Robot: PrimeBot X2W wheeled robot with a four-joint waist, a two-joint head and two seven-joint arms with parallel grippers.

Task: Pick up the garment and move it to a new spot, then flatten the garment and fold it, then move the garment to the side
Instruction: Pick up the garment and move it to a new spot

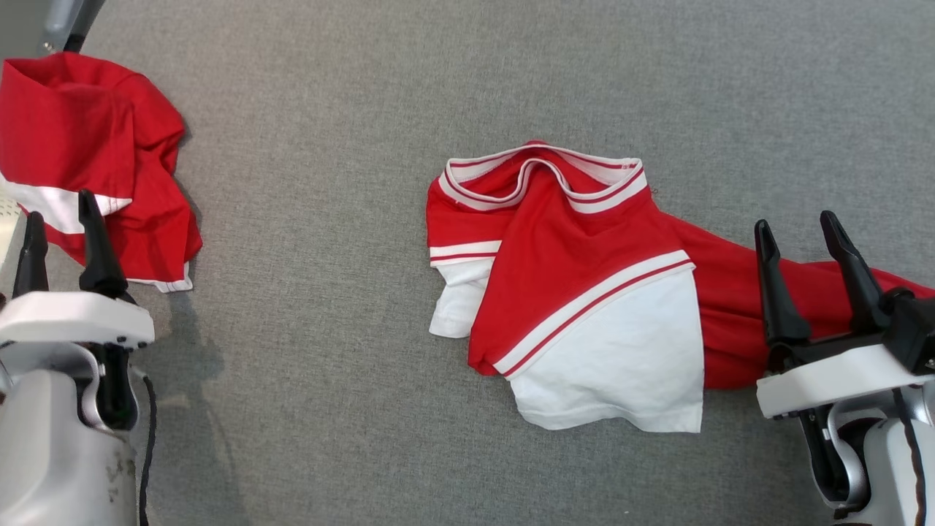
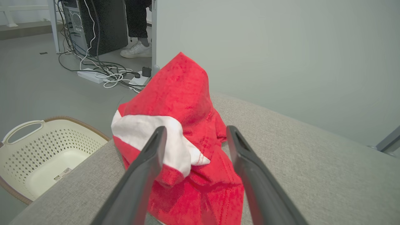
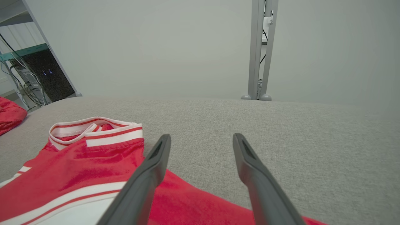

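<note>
Left pincer (image 1: pixel 60 208) is wide open and holding nothing. The red bundle (image 1: pixel 95 146) sits just ahead of its tips, heaped up and poking in between the fingers, out at the left edge of the worktop (image 1: pixel 329 219). My guess is we're at the end of the "move it to a new spot" bit, and no flattening has started. Next it needs a hem or corner pinched low and pulled outward to spread the cloth, without grabbing several layers at once. Off to the right, well apart from that pincer, there's a rumpled red-and-white shirt (image 1: pixel 570 270). The right pincer (image 1: pixel 795 223) is fully open too and empty, hovering over the shirt's red right-hand part.
</note>
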